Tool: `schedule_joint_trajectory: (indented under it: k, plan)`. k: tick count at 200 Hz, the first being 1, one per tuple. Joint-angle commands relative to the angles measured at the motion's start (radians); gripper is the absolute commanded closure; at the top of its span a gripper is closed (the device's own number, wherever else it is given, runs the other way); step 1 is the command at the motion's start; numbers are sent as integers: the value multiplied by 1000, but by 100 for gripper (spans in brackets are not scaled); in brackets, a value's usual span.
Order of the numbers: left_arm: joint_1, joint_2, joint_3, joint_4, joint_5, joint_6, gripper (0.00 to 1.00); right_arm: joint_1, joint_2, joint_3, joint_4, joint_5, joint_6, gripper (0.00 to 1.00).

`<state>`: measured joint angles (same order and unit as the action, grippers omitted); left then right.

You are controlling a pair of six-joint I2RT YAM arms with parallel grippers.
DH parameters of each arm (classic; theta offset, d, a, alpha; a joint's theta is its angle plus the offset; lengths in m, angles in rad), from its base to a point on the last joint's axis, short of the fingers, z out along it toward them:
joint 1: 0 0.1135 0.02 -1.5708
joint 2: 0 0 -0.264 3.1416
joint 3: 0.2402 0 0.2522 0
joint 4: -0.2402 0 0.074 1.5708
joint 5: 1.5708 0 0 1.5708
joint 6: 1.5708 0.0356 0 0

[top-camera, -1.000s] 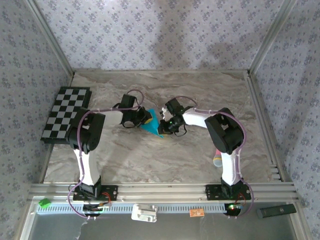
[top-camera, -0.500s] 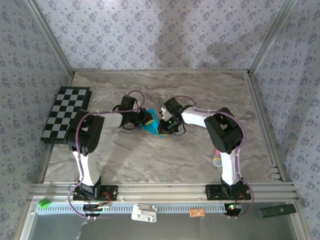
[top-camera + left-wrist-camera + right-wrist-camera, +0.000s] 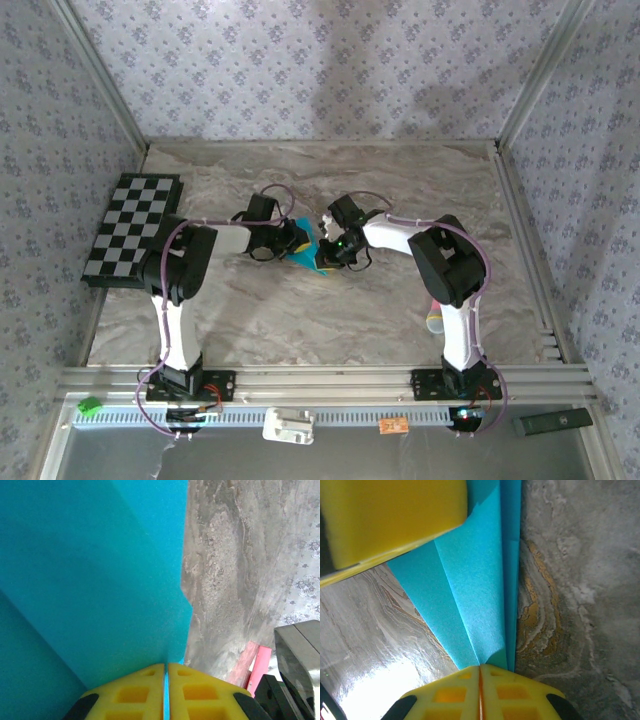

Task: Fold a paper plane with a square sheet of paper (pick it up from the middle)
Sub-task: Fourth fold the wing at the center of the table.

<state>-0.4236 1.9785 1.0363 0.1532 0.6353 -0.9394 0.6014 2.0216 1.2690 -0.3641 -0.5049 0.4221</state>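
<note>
The teal-blue square sheet of paper [image 3: 304, 246] is folded into a narrow creased wedge and lies on the marble table between both arms, mid-table. My left gripper [image 3: 293, 240] is pressed on one end. In the left wrist view its yellow fingertips press on top of the paper, left gripper [image 3: 166, 666]. My right gripper [image 3: 322, 253] is shut on the other end. In the right wrist view the creased layers [image 3: 475, 590] taper down into my right gripper [image 3: 480, 668]. The left gripper's yellow finger [image 3: 390, 515] shows there at top left.
A black-and-white checkered board [image 3: 133, 228] lies at the left edge. A pink-and-red stick [image 3: 436, 316] lies by the right arm's base, also seen as a stick [image 3: 252, 662] on the marble. Metal frame rails bound the table on the right and near sides.
The left gripper has slid right, toward the right gripper, and the paper between them looks narrower from above. The right arm has stayed put. Both grippers' jaws are unchanged.
</note>
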Motion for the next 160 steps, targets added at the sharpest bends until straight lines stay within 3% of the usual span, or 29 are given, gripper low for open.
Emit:
schedule_joint_trajectory:
  k: [1,71,115,160]
  plan:
    - [4,24,24,-13,-13,17,90,-3,68,-29,-115,123,2,90]
    - [6,33,16,-66,-45,21,90,-4,51,-41,-110,95,-6,90]
    - [6,48,38,-203,-115,42,91,-7,3,-68,-103,50,-28,90]
    - [8,70,40,-235,-132,36,92,-6,-51,-172,-105,3,-49,89]
